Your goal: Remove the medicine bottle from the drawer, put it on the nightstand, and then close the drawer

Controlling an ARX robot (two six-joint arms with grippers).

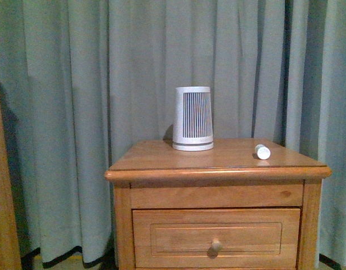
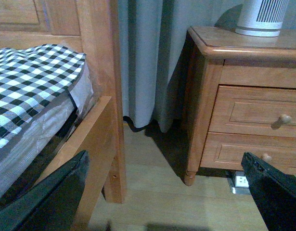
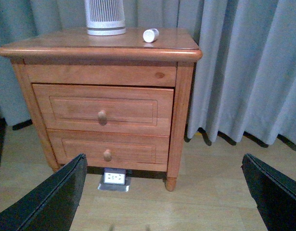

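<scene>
medicine bottle (image 1: 263,151) lies sideways near nightstand (image 1: 218,169) right edge | drawer (image 3: 103,110) shut | both my jaws open, empty | risk: a bump rolls it off

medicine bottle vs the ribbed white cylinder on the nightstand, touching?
Apart. The front view shows the medicine bottle lying near the nightstand's right edge, with bare wood between it and the ribbed cylinder.

An orange-brown wooden nightstand (image 3: 184,45) fills the upper left of the frame, its upper drawer (image 3: 66,108) pushed flush. A tiny white plastic medicine bottle (image 3: 150,35) lies on its side on top, beside a white ribbed cylinder (image 3: 105,17). Two dark gripper fingers (image 3: 51,202) stand spread at the bottom corners.
</scene>
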